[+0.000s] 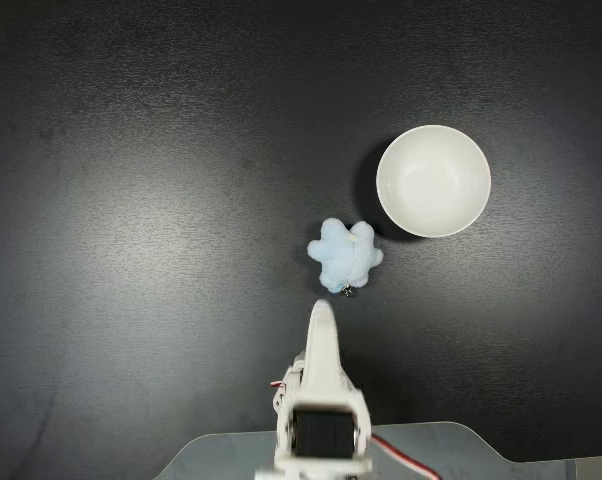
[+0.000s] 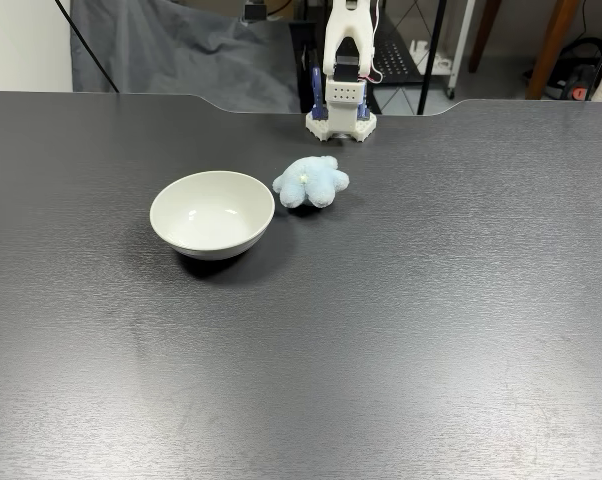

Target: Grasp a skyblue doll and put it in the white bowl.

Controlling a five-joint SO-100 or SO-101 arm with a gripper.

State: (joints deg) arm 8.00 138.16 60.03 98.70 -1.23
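In a fixed view the skyblue doll point(image 1: 345, 256) lies on the worktop point(image 1: 141, 250) beyond the raised hand point(image 1: 322, 312), whose opening cannot be told, white bowl point(image 1: 433, 181) further off to the right.

- Doll point(image 1: 345, 256) lies on the black table point(image 1: 141, 250), apart from the bowl point(image 1: 433, 181), down-left of it in a fixed view.
- Bowl upright, nothing inside.
- White arm enters from the bottom edge; gripper point(image 1: 323, 312) is high above the table, well away from the doll, not touching.
- Can't tell how the jaws stand.

White arm point(image 1: 322, 380); can't tell how the fingers point(image 1: 323, 312) stand
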